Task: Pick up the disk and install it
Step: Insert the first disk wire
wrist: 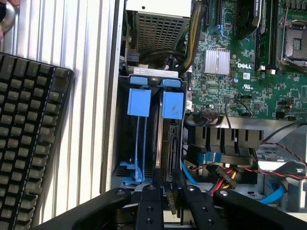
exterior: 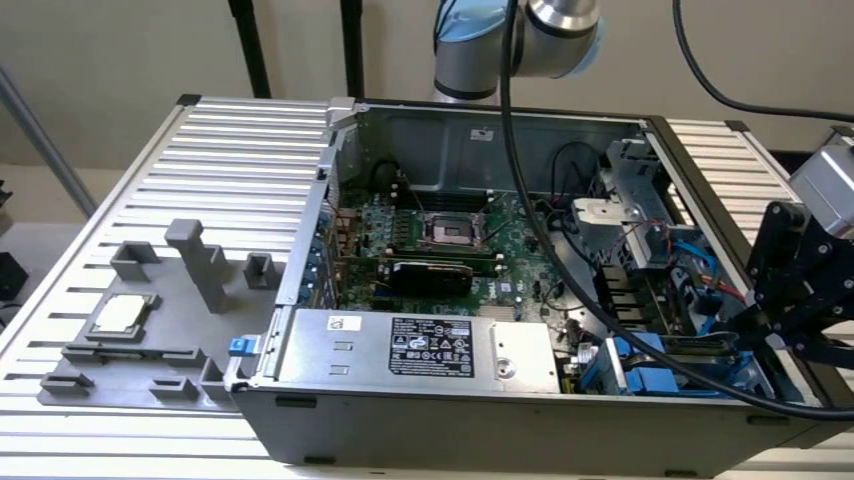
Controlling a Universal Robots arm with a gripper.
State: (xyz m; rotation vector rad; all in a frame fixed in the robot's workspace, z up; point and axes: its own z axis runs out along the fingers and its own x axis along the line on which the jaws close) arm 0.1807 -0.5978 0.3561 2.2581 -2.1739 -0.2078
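Disk (wrist: 171, 148): standing on edge in the drive bay (wrist: 144, 167) of the open computer case (exterior: 467, 425), in the slot nearer the motherboard (wrist: 249, 72), blue carrier tab (wrist: 172, 103) on its far end. Just beside it, toward the case wall, a second blue carrier (wrist: 139, 100). Gripper (wrist: 169, 184) low over the bay, fingers (wrist: 158, 184) pinching the disk's near edge, one against each face. Outside the wall, a black keyboard (wrist: 29, 139). In the exterior view, power-supply box (exterior: 414, 350) along the near wall; CPU chip (exterior: 118, 315) well apart, toward the exterior view's left.
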